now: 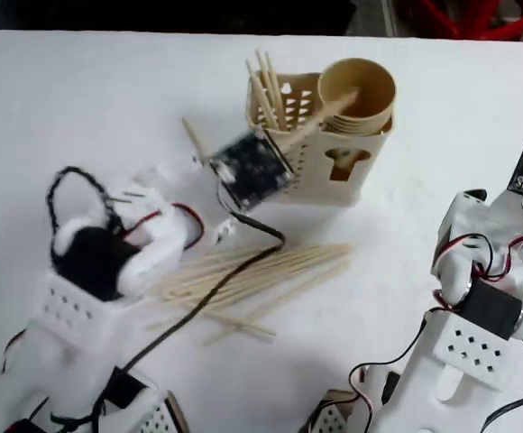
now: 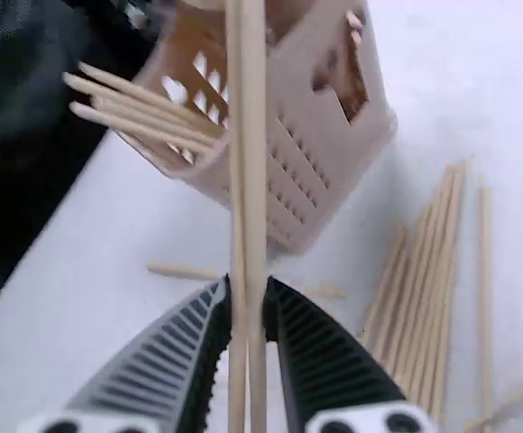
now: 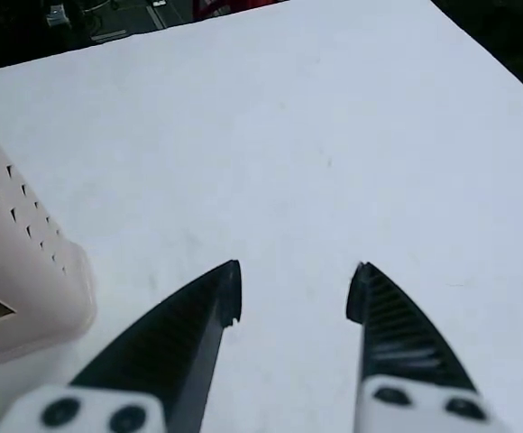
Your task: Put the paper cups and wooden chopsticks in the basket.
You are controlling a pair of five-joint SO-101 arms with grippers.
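The beige slotted basket [image 1: 338,162] stands at the back middle of the table, with stacked paper cups [image 1: 356,90] in one end and several wooden chopsticks [image 1: 266,90] upright in the other. My left gripper [image 2: 248,298] is shut on two chopsticks [image 2: 246,162] just beside the basket [image 2: 316,135]. From above, those held chopsticks [image 1: 320,119] slant over the basket toward the cups. A loose pile of chopsticks [image 1: 257,275] lies on the table in front. My right gripper [image 3: 293,289] hangs open over bare table, the basket's corner [image 3: 22,280] beside it.
One stray chopstick [image 1: 194,138] lies left of the basket. The right arm [image 1: 487,298] sits at the right edge. A black cable [image 1: 203,311] trails from the left arm across the pile.
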